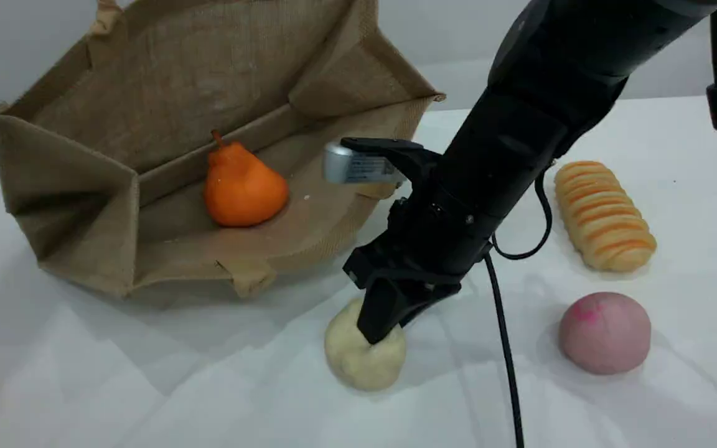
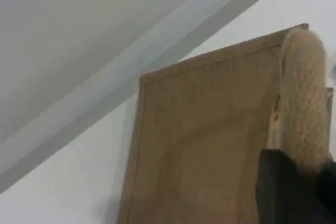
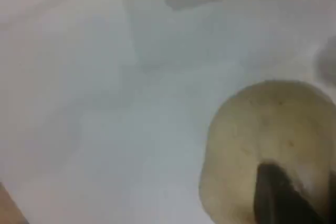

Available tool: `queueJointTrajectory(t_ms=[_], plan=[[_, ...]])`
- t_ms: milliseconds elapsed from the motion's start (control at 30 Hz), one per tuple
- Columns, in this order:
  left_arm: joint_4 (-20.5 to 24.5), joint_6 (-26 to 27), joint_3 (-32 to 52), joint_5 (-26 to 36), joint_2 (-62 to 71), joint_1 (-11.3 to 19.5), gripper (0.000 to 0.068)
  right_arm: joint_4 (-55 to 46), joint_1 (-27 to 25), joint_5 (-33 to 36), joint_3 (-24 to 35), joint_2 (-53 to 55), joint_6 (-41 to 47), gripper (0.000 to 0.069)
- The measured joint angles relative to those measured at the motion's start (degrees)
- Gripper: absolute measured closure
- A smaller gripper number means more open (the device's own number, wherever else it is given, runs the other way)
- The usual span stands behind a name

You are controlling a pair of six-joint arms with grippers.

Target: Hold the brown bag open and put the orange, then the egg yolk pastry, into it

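Pale cream lumpy egg yolk pastry (image 1: 365,358) pinched in right gripper (image 1: 376,333); beige rope handle (image 2: 303,103) clamped in left gripper (image 2: 294,187); no legible writing.

Tan-brown woven weave all over the brown bag (image 1: 165,124), with a paler beige rope-like handle (image 2: 303,108). Bright orange skin and a dark little stem on the orange (image 1: 243,190). Pale cream-yellow on the egg yolk pastry (image 1: 358,361). Golden ridges with orange stripes on the bread loaf (image 1: 604,214). Dusty pink bun (image 1: 604,333), brighter pink smudge on top. Plain white table (image 1: 116,373). Black right gripper (image 1: 376,333).
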Motion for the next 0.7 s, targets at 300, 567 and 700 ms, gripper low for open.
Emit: queueJointTrajectory(t_ms=[300, 567, 700], plan=[[-0.12, 0.88, 0.00, 1.49, 0.00, -0.14, 0.0594, -9.41, -2.12, -0.04, 0.11, -10.26, 7.25, 0.0650], [-6.17, 2.67, 0.00, 2.74, 0.00, -0.14, 0.0594, -18.58, -2.81, -4.71, 0.29, -24.59, 16.13, 0.0650], [-9.71, 2.89, 0.00, 2.68, 0.00, -0.14, 0.0594, -14.39, -2.77, -10.13, 3.33, -30.01, 12.14, 0.0650]])
